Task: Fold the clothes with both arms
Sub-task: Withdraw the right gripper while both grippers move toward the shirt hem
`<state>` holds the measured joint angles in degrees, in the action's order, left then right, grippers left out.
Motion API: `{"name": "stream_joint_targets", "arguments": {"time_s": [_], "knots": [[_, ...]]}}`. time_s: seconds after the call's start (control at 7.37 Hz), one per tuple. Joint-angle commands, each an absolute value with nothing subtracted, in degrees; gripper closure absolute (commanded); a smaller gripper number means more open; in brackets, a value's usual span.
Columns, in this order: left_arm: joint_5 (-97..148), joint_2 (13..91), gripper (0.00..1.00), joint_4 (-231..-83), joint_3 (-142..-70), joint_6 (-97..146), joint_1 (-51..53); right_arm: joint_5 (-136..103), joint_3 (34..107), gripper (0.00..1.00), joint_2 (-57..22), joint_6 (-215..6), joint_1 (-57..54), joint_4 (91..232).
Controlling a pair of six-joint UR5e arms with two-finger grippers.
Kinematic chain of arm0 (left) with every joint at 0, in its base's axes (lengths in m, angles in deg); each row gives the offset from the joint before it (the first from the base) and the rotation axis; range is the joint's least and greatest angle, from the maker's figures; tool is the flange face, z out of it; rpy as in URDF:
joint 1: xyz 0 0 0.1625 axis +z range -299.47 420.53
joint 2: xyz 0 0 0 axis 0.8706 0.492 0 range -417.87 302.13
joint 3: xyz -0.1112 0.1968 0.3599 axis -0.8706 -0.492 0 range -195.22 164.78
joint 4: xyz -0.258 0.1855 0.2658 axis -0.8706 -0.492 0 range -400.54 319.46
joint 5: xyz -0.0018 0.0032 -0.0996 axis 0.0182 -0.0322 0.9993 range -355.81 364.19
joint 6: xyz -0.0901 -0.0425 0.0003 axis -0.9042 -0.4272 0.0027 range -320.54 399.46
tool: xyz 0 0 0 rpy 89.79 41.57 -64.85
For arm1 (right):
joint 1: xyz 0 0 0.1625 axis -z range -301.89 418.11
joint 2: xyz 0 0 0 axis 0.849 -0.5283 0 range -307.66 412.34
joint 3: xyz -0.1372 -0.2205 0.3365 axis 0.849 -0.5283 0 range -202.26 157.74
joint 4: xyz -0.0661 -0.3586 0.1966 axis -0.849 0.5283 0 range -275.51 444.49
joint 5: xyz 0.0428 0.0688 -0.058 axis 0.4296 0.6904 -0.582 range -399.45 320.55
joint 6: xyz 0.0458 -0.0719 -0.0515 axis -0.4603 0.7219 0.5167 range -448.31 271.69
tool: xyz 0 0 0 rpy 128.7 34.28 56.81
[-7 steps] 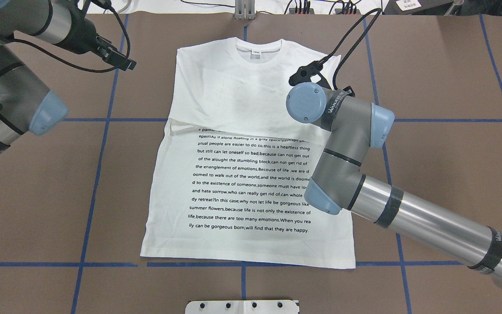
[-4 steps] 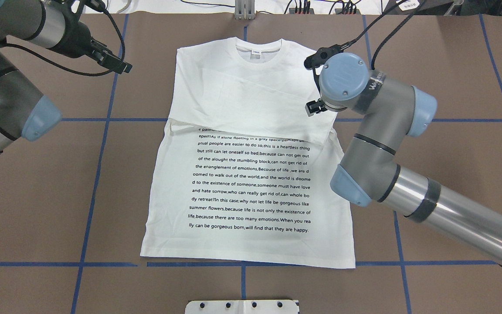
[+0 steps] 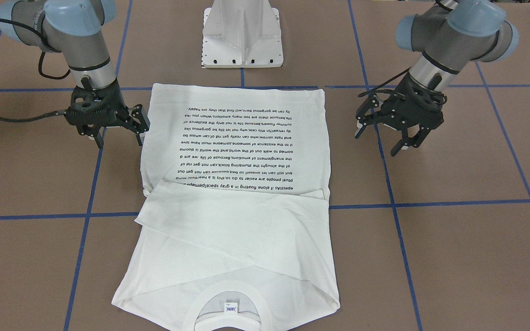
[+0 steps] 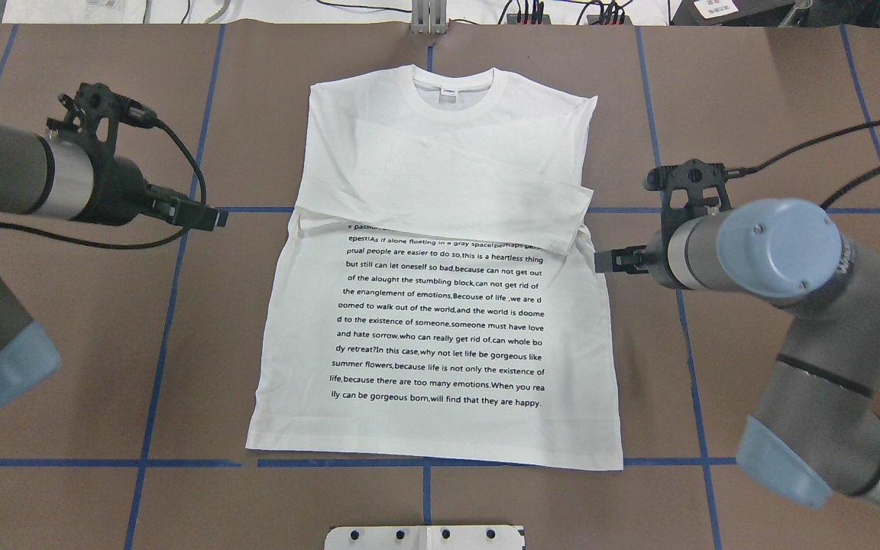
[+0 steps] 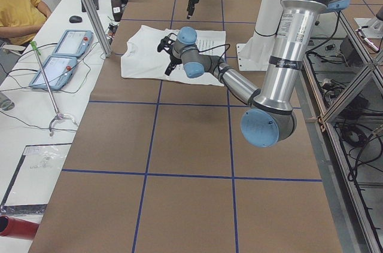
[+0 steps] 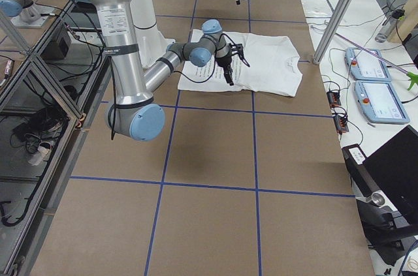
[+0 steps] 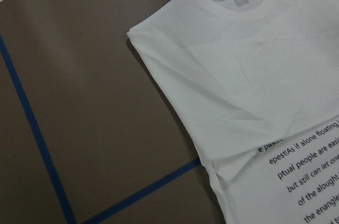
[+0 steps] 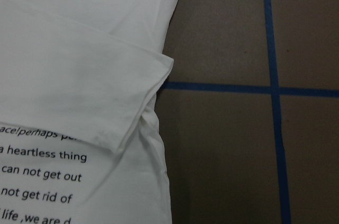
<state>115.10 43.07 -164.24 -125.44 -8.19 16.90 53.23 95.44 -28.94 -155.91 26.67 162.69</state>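
While the creased white T-shirt (image 4: pixel 440 435) lies flat, the left gripper (image 3: pixel 384 137) and right gripper (image 3: pixel 118 133) gape empty.

The left arm (image 4: pixel 4 179) and right arm (image 4: pixel 814 305) are grey and brushed-silver tubes with rounded light-blue joint caps, the right one's cap dotted with small screws beside white lettering. A black cable (image 4: pixel 822 140) trails from each wrist. The left end effector (image 3: pixel 387 138) and right end effector (image 3: pixel 118 133) are black and two-fingered; the pedestal (image 3: pixel 243 41) is white
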Motion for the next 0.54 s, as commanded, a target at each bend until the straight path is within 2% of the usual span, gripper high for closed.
{"name": "stream_joint_targets", "arguments": {"time_s": [0.0, 0.27, 0.41], "knots": [[103.65, 39.52, 0.0, -163.68, -128.86, -24.19, 29.62, 43.3, 102.97, 0.0, -36.94, -171.39, 39.59, 161.22], [95.54, 38.98, 0.0, -161.06, -128.77, -34.43, 40.27, 36.96, 102.98, 0.0, -38.27, -176.62, 47.18, 161.48], [93.85, 39.42, 0.0, -157.3, -128.86, -37.15, 43.1, 36.76, 102.98, 0.0, -38.27, -176.64, 47.56, 161.57]]}}
